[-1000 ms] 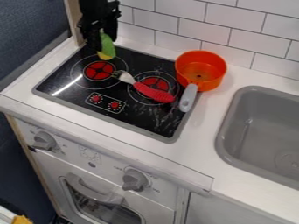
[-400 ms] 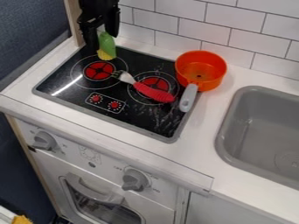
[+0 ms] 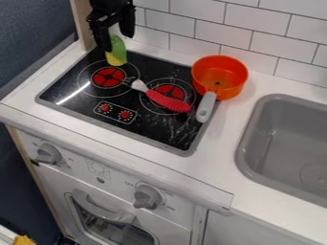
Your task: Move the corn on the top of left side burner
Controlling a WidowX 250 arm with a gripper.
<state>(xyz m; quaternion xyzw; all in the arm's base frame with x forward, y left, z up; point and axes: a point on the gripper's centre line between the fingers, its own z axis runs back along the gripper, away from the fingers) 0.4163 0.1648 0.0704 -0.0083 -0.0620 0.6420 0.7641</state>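
Camera view: black gripper (image 3: 117,43) is held wide open at the green end of the corn (image 3: 116,51), presumably so that it can be let go; the corn is placed just behind the left burner's red centre (image 3: 108,76), seemingly short of the target.

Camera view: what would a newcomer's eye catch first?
Probably the bright orange saucepan at the right edge of the black stovetop. Next, the red-handled utensil lying across the right burner. Then the green-and-yellow corn, just behind the red centre of the left burner, at the gripper.
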